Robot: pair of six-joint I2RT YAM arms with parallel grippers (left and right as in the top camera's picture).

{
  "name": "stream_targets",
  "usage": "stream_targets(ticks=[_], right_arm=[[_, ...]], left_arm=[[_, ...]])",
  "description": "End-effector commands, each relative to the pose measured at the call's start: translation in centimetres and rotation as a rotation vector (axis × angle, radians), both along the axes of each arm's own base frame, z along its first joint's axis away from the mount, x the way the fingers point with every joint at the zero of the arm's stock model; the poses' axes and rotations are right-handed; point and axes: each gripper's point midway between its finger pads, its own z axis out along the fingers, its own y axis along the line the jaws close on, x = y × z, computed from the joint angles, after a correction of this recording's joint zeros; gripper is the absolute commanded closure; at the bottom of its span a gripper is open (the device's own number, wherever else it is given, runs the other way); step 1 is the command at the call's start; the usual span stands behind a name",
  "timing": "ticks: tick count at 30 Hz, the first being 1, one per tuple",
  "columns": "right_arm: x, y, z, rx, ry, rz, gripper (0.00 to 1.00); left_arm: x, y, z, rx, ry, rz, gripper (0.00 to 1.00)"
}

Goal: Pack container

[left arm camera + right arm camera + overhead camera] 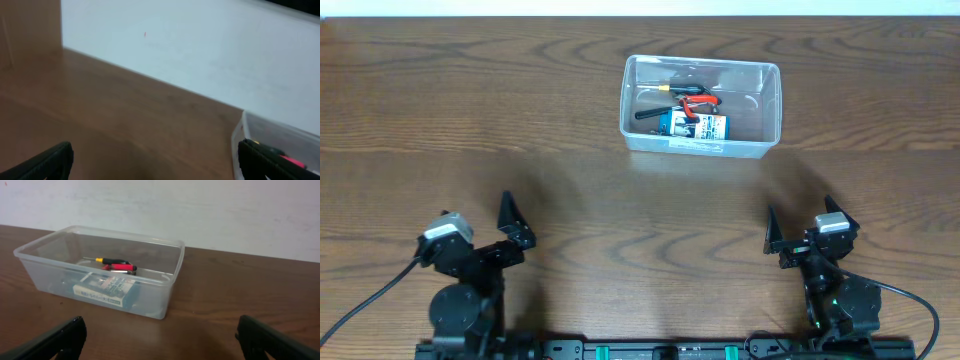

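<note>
Container [698,148] on wooden table [500,120], blue-and-white box [694,125] and red-handled tool [698,100] inside, left gripper [155,165] and right gripper [162,342] well apart from it, jaws spread wide, both empty

container [700,147] sits far back on the counter [470,110], right of centre; inside, a box [695,125] lies in front of the tools [682,100].

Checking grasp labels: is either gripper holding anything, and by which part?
Nothing is held. The left gripper and right gripper are both open and empty, short of the container.
</note>
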Motion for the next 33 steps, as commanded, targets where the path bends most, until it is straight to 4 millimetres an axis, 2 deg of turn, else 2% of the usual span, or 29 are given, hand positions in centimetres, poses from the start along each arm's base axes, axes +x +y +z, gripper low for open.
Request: stream_targets(ticks=[1, 6, 17, 33], right_arm=[[0.0, -0.2, 0.0, -0.014, -0.008, -0.004, 0.01], [0.0, -0.2, 0.0, -0.014, -0.008, -0.004, 0.01], [0.0, -0.2, 0.0, -0.014, -0.008, -0.004, 0.01], [0.0, -0.2, 0.0, -0.014, -0.008, -0.004, 0.01]], left_arm=[[0.3, 0.1, -1.5, -0.068, -0.018, 0.017, 0.02], [0.6, 0.1, -3.7, -0.1, -0.019, 0.022, 0.02], [0.9, 0.1, -7.1, -0.118, 0.034, 0.028, 0.02], [1.1, 0.1, -9.0, -0.123, 0.062, 0.032, 0.02]])
